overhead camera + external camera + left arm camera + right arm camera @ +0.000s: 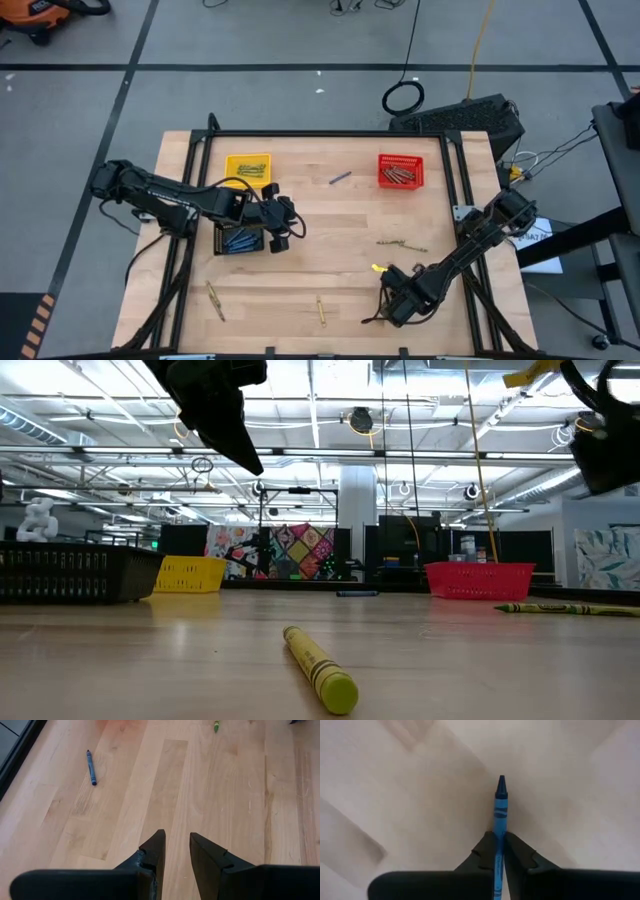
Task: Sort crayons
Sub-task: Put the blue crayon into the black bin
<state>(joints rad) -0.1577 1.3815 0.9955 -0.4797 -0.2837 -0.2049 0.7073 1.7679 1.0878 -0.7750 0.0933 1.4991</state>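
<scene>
Wooden desk [320,250] lay wide; left end effector [176,851] hovered beside the black basket [240,241], fingers parted, holding nothing. Right end effector [499,851] near the front edge was clamped on a blue crayon [499,805].

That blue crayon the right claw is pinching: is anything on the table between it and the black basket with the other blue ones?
Nothing visible blocks the way. The right gripper is shut on the blue crayon near the table's front. Bare wood lies between it and the black basket. The left gripper hovers beside that basket, which might crowd the drop.
</scene>
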